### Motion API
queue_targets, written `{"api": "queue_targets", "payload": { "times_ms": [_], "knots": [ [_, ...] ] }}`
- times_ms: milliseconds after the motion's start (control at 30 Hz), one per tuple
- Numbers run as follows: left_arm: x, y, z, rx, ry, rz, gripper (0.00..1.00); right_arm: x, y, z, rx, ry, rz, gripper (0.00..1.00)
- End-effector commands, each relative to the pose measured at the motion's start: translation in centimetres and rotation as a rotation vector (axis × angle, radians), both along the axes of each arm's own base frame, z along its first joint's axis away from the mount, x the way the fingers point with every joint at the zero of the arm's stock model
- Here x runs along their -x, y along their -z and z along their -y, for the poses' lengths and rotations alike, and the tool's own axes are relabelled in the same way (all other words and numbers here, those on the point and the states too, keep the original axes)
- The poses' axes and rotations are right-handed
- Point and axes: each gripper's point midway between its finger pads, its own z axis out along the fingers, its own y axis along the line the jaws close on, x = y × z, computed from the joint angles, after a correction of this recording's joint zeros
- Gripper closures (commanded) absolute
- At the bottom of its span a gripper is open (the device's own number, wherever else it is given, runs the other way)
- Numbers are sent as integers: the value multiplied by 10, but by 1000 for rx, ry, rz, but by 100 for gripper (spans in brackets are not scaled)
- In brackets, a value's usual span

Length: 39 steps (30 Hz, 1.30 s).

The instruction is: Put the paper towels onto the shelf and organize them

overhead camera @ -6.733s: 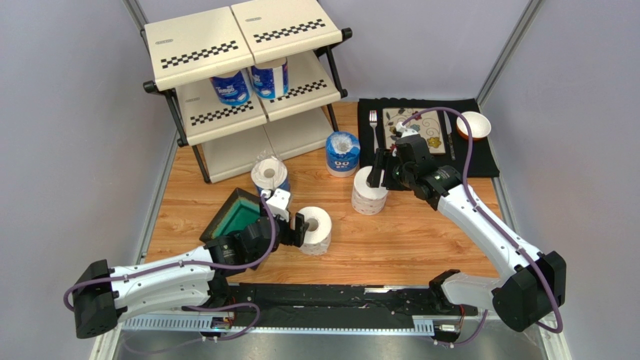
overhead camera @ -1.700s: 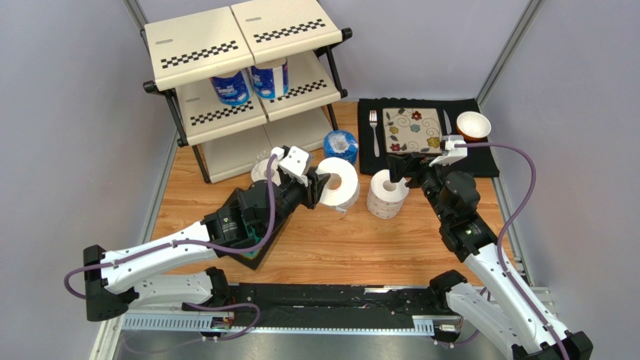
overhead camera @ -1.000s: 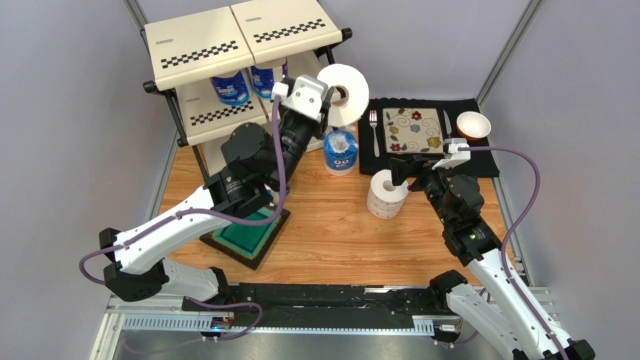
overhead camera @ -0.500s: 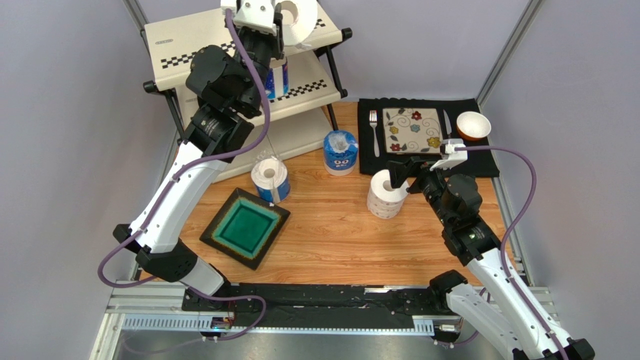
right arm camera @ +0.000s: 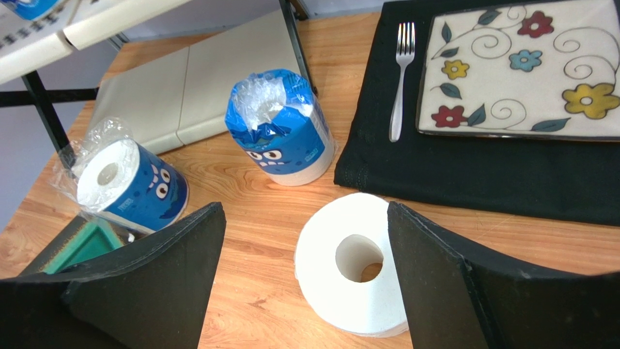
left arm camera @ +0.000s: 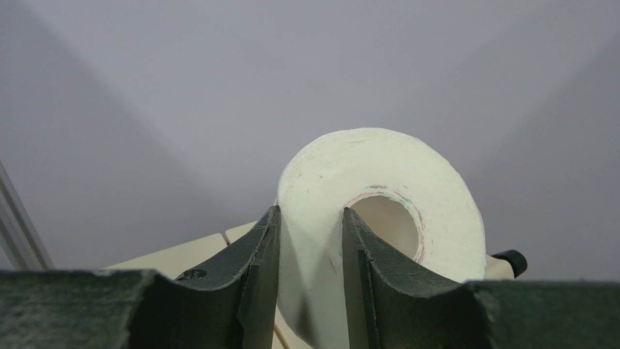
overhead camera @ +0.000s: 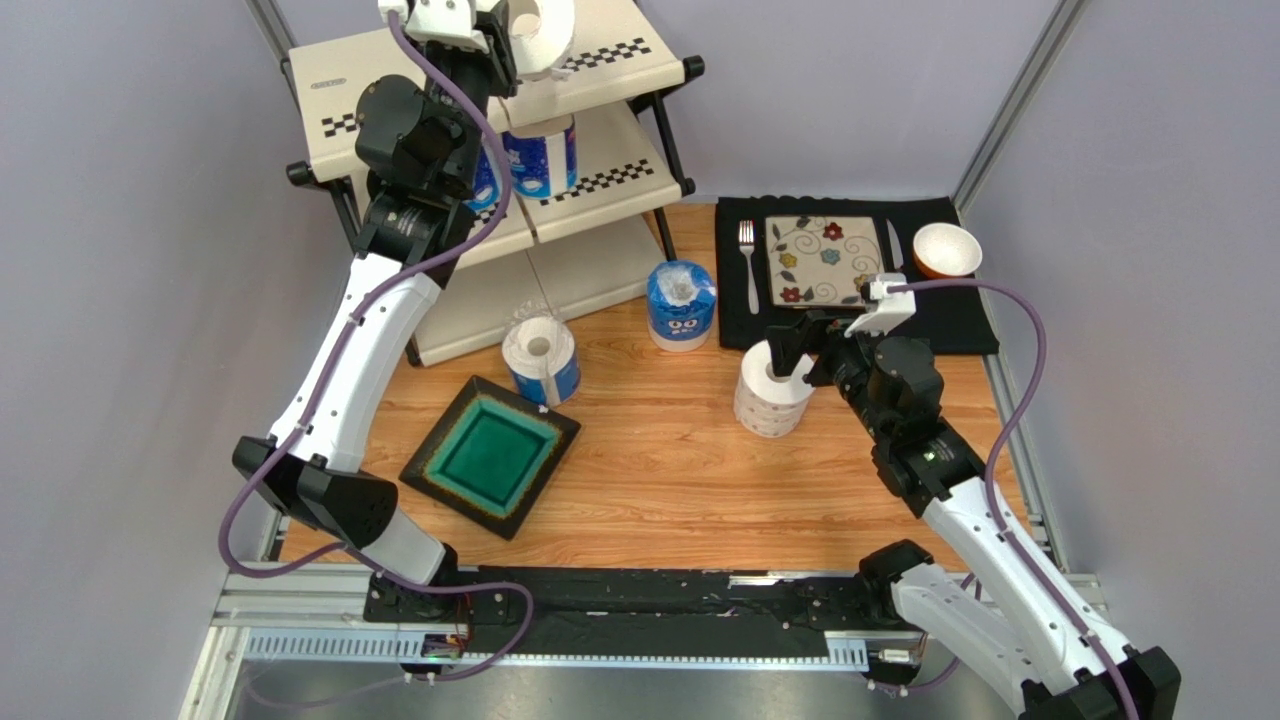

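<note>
My left gripper (overhead camera: 519, 38) is shut on the wall of a bare white paper towel roll (overhead camera: 544, 27), one finger in its core, and holds it above the top tier of the shelf (overhead camera: 394, 93). In the left wrist view the roll (left arm camera: 320, 167) sits pinched in the gripper (left arm camera: 309, 218). Two blue-wrapped rolls (overhead camera: 541, 150) stand on the middle tier, one partly hidden by the arm. My right gripper (overhead camera: 789, 353) is open, its fingers well above a bare roll (right arm camera: 324, 283) upright on the table. Another two wrapped rolls (right arm camera: 280, 134) (right arm camera: 127, 185) rest on the table.
A green square dish (overhead camera: 489, 455) lies at the near left of the table. At the back right, a black mat (overhead camera: 962, 323) holds a flowered plate (overhead camera: 824, 260), a fork (right arm camera: 399, 80) and a small bowl (overhead camera: 947, 249). Grey walls close in both sides.
My left arm has carried the bare roll from the table up past the shelf's front to above its top tier. The right arm has risen a little and turned, and stays open over its roll.
</note>
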Motion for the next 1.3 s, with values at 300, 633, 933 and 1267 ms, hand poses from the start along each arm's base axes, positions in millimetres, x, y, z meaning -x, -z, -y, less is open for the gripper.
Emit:
{"api": "queue_targets", "payload": {
  "times_ms": [300,633,933,1267],
  "knots": [
    [-12,-34,-28,177,82,133,77,-8,10,-7,-5,-15,-8,14],
    [-26,-27,-41,241,102,108,77,-10,16,-9,1,-21,-22,14],
    [-7,-43,-47,267,111,129,77,-9,18,-10,-1,-29,-28,14],
    [-5,-46,-54,286,79,109,77,-9,20,-12,-2,-36,-35,14]
  ]
}}
